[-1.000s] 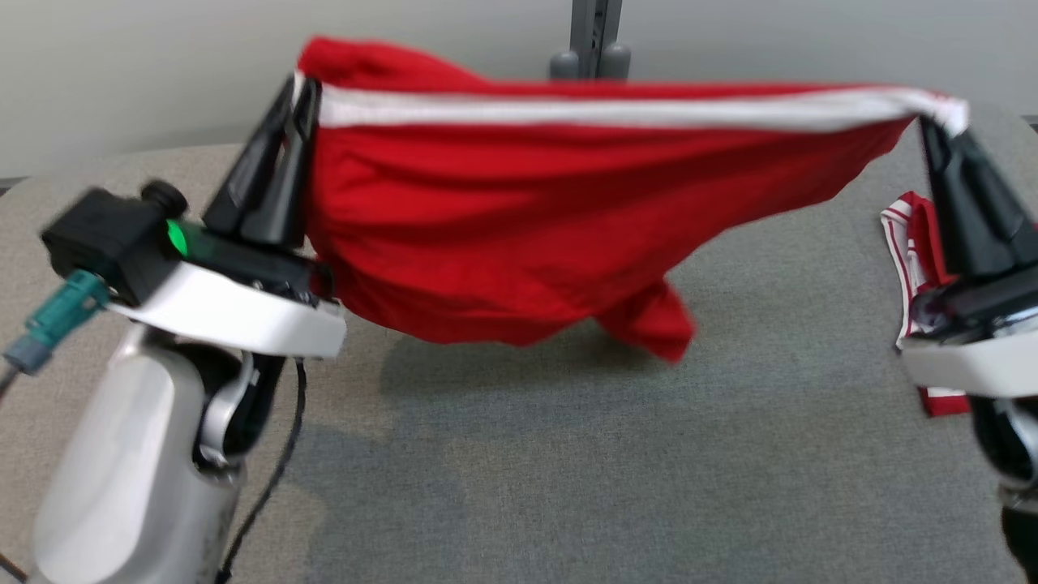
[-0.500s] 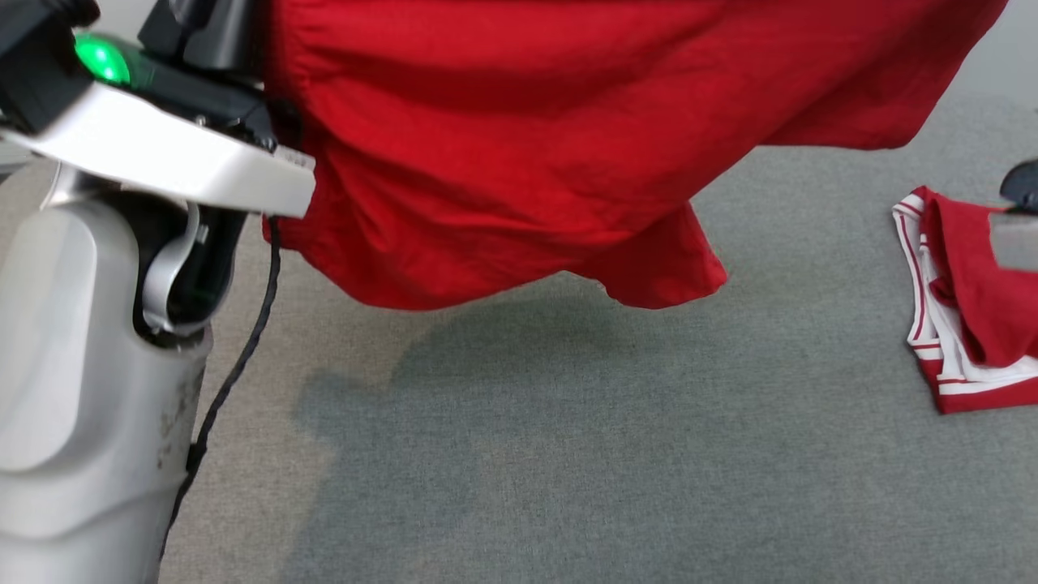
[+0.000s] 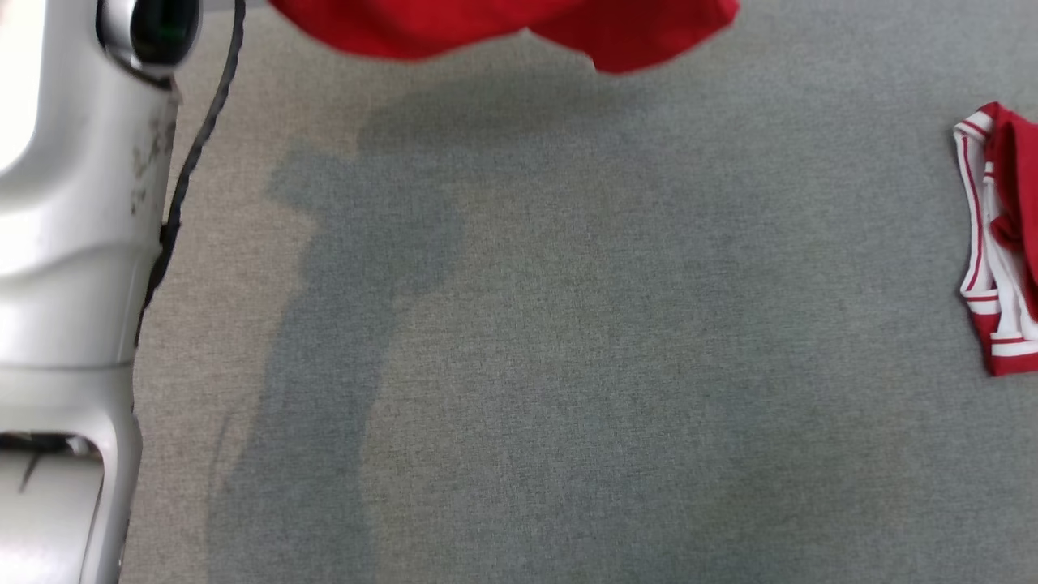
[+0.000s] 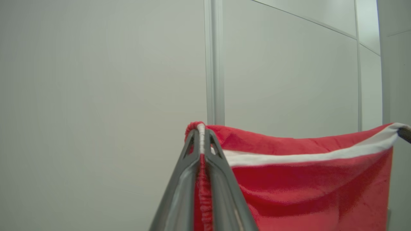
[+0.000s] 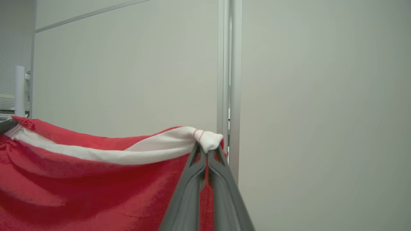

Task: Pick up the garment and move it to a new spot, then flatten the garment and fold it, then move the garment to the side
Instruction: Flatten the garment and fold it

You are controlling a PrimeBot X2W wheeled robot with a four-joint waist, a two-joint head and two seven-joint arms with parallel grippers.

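Note:
The garment [image 4: 305, 186] is red cloth with a white band along its top edge, stretched in the air between both grippers. In the left wrist view my left gripper [image 4: 201, 133] is shut on one end of the band. My right gripper [image 5: 207, 148] is shut on the other end, where the white band [image 5: 205, 138] bunches over its fingertips. In the head view the garment's lower hem [image 3: 519, 28] hangs at the top edge, above the grey table [image 3: 568, 365]. My pale left arm [image 3: 65, 243] fills the left side of that view.
A second red-and-white striped garment [image 3: 1001, 243] lies folded on the table at the right edge. A black cable [image 3: 190, 162] runs down my left arm. Behind the raised garment stands a pale wall with a vertical metal post [image 4: 214, 64].
Both grippers have risen with the garment, which now hangs almost out of the head view's top. The head view has tilted down, so the table fills it.

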